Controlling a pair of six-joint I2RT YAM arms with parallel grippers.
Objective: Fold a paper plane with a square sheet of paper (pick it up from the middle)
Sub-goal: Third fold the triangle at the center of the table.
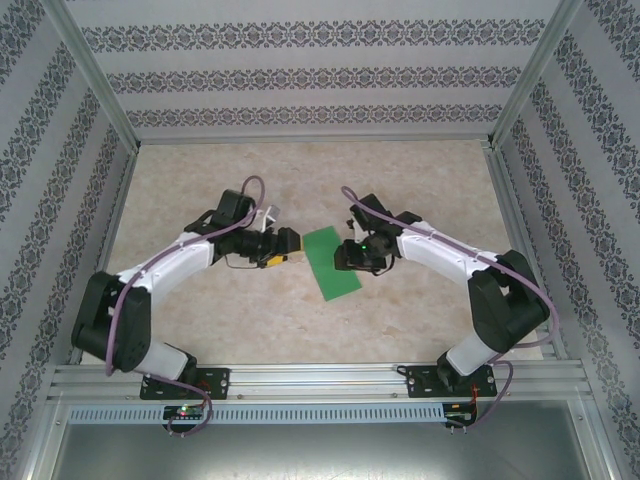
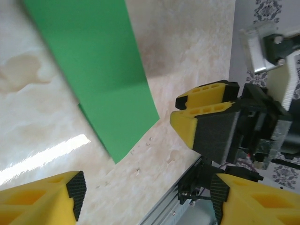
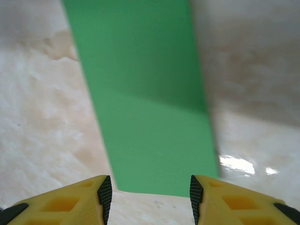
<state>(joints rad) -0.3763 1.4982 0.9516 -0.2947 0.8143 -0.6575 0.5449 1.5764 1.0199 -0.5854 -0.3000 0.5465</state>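
The square sheet of paper [image 1: 331,263] is bright green and lies flat mid-table as a long rectangle, seemingly folded double; a lower layer's edge peeks out in the left wrist view [image 2: 101,70]. A paper plane is out of view. My left gripper [image 1: 291,244] sits just left of the sheet's far end, open with only table between its fingers [image 2: 147,190]. My right gripper [image 1: 347,256] is at the sheet's right edge, open [image 3: 150,194], with the paper's [image 3: 145,93] short edge just ahead of its fingertips. The right gripper's yellow fingers [image 2: 201,117] appear in the left wrist view.
The beige marbled table [image 1: 300,180] is walled by patterned panels [image 1: 310,75] at the back and both sides. An aluminium rail [image 1: 320,380] carrying the arm bases runs along the near edge, also seen from the left wrist [image 2: 187,199].
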